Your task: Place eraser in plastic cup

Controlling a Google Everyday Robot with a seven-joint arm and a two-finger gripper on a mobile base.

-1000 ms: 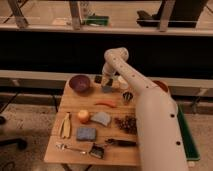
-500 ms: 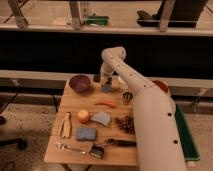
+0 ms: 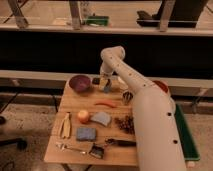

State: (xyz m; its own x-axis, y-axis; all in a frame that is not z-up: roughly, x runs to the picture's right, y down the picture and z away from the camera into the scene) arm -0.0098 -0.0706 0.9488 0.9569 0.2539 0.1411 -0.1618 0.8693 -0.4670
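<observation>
My gripper (image 3: pixel 106 85) hangs low over the back of the wooden table (image 3: pixel 70 107), just right of a dark purple bowl (image 3: pixel 80 82). A small dark block (image 3: pixel 96 80), possibly the eraser, lies between the bowl and the gripper. A whitish round shape (image 3: pixel 121 80) just right of the gripper looks like the plastic cup and is partly hidden by my arm. A dark shiny metal cup (image 3: pixel 127 96) stands in front of it. The gripper is open and holds nothing.
On the table are a red chili (image 3: pixel 105 104), an apple (image 3: pixel 83 116), a grey sponge (image 3: pixel 101 118), a blue sponge (image 3: pixel 86 133), a banana (image 3: pixel 65 125), a dark cluster (image 3: pixel 126 122), a fork (image 3: pixel 70 147), a brush (image 3: pixel 97 150) and a knife (image 3: pixel 120 142). My white arm (image 3: pixel 150 120) covers the right side.
The gripper barely moved, staying at the back of the table. The objects have not moved.
</observation>
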